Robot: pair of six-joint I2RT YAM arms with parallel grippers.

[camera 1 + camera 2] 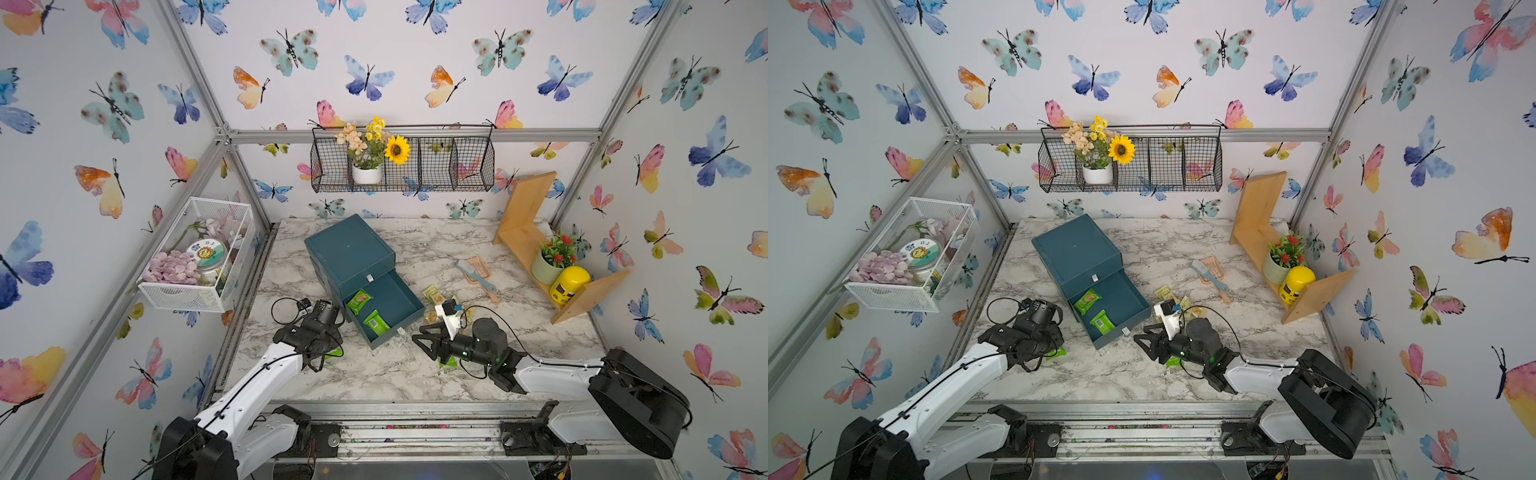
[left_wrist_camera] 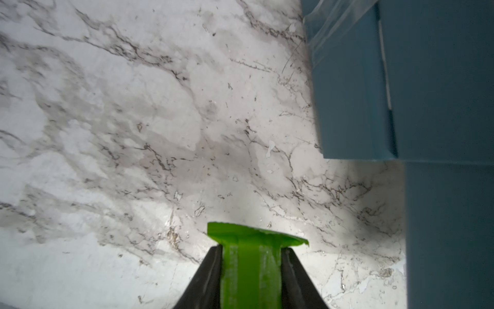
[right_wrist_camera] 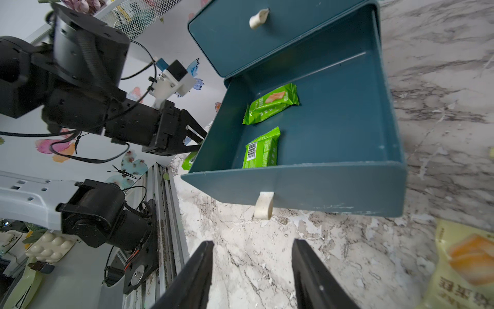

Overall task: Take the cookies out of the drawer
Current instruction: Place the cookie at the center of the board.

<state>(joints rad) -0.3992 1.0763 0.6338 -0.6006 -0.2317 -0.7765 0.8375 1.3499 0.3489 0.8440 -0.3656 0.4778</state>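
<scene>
While left fingers [image 2: 211, 278] clamp a glossy green packet [image 2: 251, 267], right fingers [image 3: 195, 278] stand apart over veined marble [image 3: 254, 254].

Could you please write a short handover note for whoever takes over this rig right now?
Left gripper: shut on a green packet, outside the drawer, over the table.
Right gripper: open and empty, in front of the open drawer.
Done: yellow packets lie on the table beside the drawer; a green wrapper shows under the right arm.
Left: two green packets lie in the drawer. Set down the held one, then take these out.
</scene>
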